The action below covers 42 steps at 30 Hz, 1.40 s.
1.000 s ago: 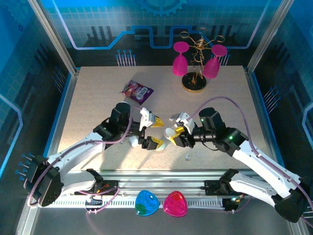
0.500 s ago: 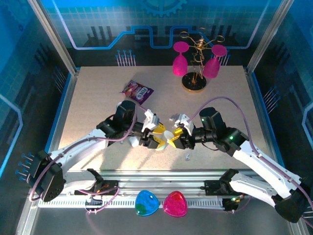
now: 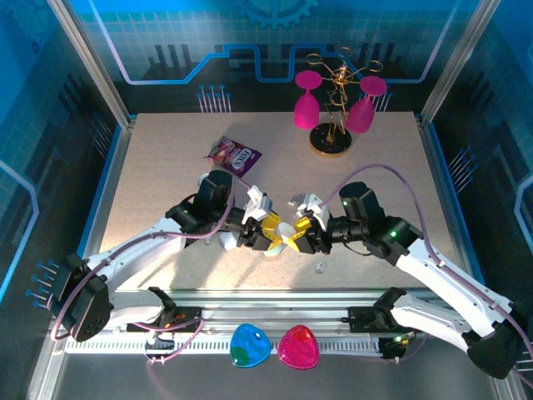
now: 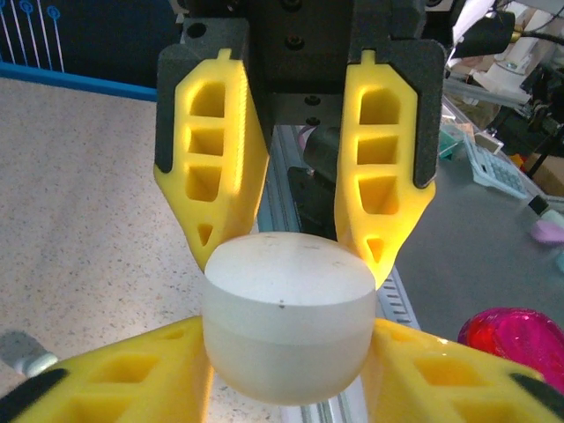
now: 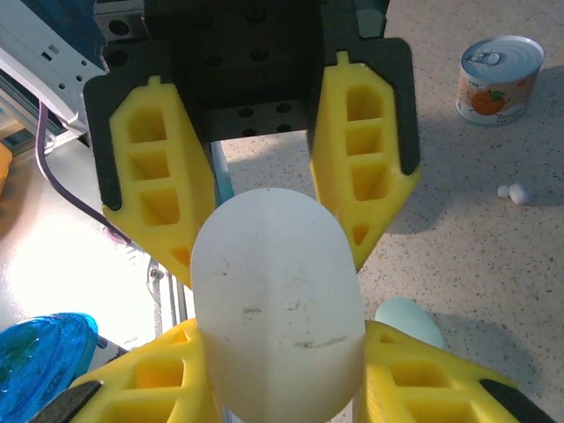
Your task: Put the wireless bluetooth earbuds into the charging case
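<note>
The white charging case (image 5: 278, 300), lid closed, is held in the air over the middle of the bench. It is clamped by the right gripper, and the left gripper (image 3: 271, 234) is closing around it. Two earbuds (image 5: 518, 194) lie loose on the bench near a can (image 5: 498, 77).

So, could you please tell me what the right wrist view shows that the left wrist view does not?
Right wrist: a can with an orange on its label, two tiny white earbuds loose on the table, a pale mint case. Left wrist: a glossy magenta object. Both: the white case between both arms' yellow fingers.
</note>
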### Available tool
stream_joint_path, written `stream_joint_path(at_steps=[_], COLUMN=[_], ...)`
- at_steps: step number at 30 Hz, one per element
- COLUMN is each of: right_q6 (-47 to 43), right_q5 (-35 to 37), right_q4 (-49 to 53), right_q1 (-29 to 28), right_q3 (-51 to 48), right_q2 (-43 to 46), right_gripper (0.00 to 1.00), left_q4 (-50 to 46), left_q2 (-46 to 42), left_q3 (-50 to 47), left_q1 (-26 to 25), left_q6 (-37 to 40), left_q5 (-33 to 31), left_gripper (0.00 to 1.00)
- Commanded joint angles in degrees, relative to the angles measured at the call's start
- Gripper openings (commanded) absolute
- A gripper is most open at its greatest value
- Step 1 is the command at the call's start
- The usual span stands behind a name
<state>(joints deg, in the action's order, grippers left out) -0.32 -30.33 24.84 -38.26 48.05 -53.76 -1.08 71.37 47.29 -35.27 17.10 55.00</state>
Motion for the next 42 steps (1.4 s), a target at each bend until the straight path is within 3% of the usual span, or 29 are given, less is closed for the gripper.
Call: stream_joint_path(at_steps=[1,4,13,16,26,42], right_q6=[-0.9,-0.9,-0.9,-1.0,1.2,5.5], right_q5=[-0.6,-0.6,-0.1,0.4,2.1,4.1], right_q4=[-1.5,-1.7,-1.4,-1.4,-5.0,-12.1], right_q1=[0.7,0.8,0.9,1.1,4.9,7.4], right_q3=[0.0,-0.1,-0.4,-0.5,-2.0,-2.8], right_q2=[-0.4,-0.4,-0.3,0.1,2.7,3.0], right_gripper=[0.26,0.26,0.26,0.31,0.57,0.66], left_q4=[0.1,0.1,-0.2,-0.3,3.0,15.6], left_q2=[0.3,0.1,0.9,1.0,0.7,1.0], left_q3=[1.6,1.5,1.8,1.8,1.0,-2.9], left_q1=[-0.5,-0.6,-0.6,-0.5,-0.1,0.7], left_q6=[1.5,1.5,1.7,2.4,1.9,-4.9], left_q5=[2.2,2.1,2.4,2.4,2.1,2.1], left_gripper=[0.52,0.52,0.30,0.24,0.24,0.24])
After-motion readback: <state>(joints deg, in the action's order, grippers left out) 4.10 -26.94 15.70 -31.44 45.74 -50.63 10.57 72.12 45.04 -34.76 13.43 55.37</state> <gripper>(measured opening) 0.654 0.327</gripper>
